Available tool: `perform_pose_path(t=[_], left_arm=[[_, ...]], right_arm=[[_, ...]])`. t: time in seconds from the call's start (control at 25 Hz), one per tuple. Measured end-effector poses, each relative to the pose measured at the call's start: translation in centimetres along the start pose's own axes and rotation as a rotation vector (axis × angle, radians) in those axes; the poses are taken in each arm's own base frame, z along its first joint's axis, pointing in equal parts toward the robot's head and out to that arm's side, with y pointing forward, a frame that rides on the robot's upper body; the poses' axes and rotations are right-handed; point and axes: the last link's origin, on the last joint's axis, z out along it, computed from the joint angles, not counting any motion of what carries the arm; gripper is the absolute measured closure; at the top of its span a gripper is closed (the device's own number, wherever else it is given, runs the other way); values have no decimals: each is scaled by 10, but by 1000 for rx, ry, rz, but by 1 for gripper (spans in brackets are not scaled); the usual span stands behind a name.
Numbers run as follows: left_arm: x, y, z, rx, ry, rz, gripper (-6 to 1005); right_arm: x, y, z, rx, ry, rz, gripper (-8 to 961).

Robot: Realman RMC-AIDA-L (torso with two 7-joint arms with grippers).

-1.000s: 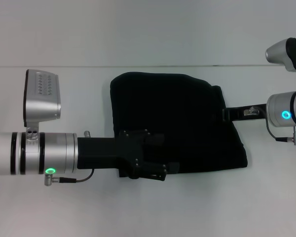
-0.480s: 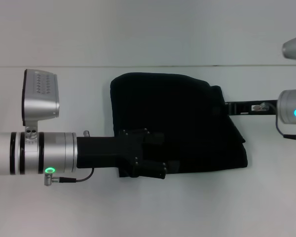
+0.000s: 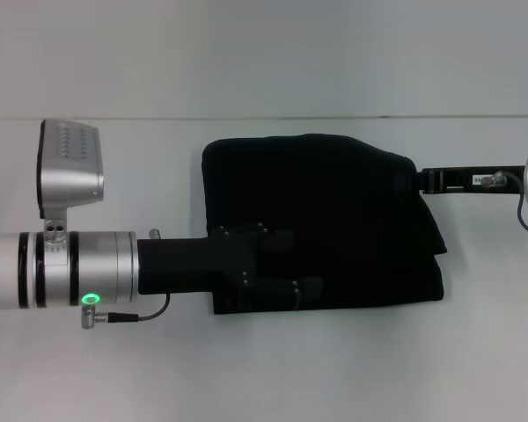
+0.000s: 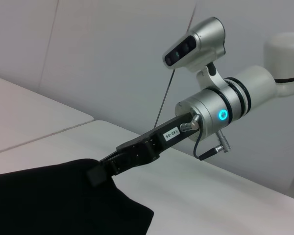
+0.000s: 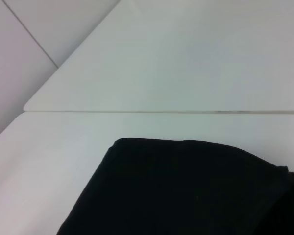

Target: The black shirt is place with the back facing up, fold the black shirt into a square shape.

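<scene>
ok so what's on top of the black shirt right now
The left gripper lies over the black shirt at its near-left edge; the right gripper meets the shirt's far-right corner. The white table shows around it. What's under the folded fabric is hidden.

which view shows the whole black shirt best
The head view: the folded black shirt lies fully in frame, both grippers at its edges. The left wrist view catches only one corner; the right wrist view shows part of its top surface.
</scene>
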Motion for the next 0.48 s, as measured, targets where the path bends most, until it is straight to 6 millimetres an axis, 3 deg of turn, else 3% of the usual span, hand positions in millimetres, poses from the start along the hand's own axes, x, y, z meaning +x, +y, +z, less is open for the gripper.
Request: perform_pose_path(t=[0.48], left_arm=[[3, -1, 1, 2, 10, -43, 80]], right_arm=[[2, -6, -11, -10, 22, -3, 906]])
